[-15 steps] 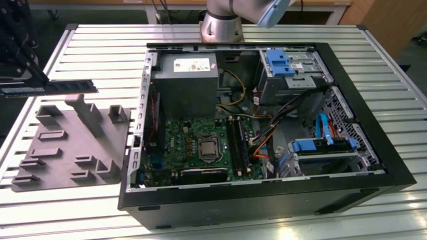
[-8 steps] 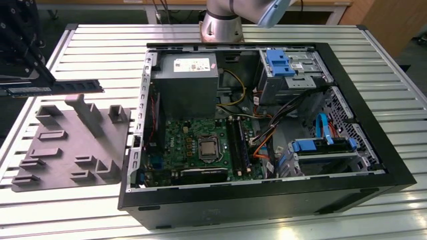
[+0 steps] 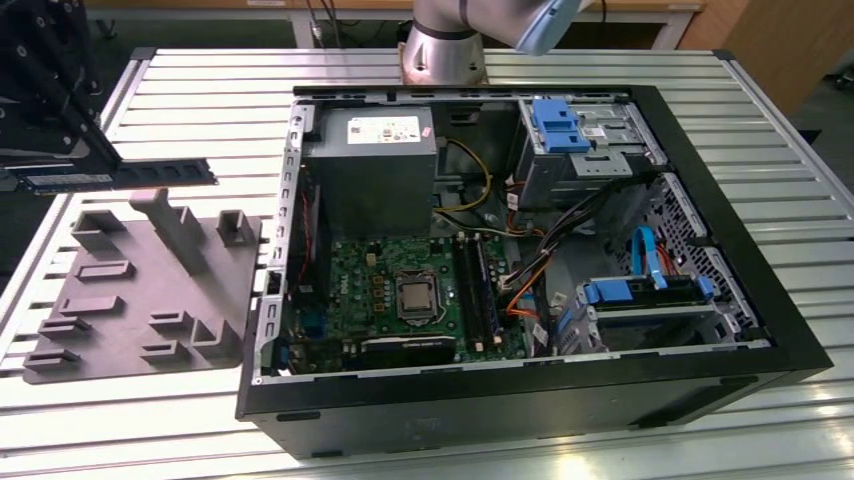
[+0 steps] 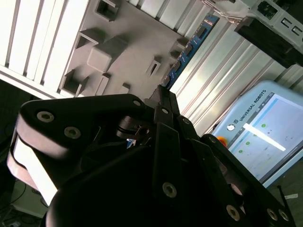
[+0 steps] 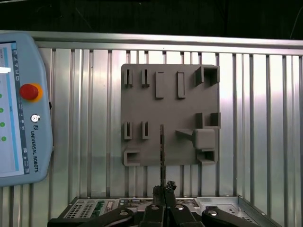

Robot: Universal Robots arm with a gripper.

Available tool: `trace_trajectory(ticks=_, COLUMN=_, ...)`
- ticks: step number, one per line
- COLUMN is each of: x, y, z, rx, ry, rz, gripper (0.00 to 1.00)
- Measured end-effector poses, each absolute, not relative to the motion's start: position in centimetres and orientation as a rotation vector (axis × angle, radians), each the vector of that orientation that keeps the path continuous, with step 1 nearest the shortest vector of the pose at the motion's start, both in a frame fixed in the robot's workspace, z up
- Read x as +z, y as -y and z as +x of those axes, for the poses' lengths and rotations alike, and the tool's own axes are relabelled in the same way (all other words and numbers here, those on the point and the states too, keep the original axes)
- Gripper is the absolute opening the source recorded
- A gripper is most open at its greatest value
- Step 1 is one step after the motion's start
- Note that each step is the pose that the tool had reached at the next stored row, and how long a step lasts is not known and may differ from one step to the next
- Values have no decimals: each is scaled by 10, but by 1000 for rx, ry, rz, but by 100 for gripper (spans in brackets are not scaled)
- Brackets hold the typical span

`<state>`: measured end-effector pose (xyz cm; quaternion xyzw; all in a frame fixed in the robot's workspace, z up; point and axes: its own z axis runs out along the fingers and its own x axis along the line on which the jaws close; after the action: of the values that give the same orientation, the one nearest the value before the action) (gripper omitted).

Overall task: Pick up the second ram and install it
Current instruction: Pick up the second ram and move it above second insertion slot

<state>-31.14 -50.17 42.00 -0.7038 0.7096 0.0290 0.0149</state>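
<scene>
Showing the gripper (image 5: 164,188) with fingers clamped on the second ram (image 3: 120,176) above the grey tray (image 3: 134,298), long axis pointing toward the open case (image 3: 534,400).

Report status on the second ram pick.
Gripper jaws shut on the second ram. Ram held aloft near the grey tray, outside the PC case. Not installed yet. No obstruction seen.

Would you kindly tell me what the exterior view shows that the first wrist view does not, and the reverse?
Exterior view: the motherboard and power supply inside the open computer case. First wrist view: the teach pendant with its red button. Both: the grey tray, and the tool shut on the second ram.
</scene>
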Motion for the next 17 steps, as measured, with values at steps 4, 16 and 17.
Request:
trace_trajectory(ticks=4, x=420, y=502, z=-307, rx=90, ry=-2208, rz=-2191, gripper=11)
trace_trajectory(ticks=16, x=420, y=502, z=-296, rx=90, ry=-2209, rz=-2191, gripper=11)
trace_trajectory(ticks=17, x=420, y=502, z=-295, rx=90, ry=-2208, rz=-2191, gripper=11)
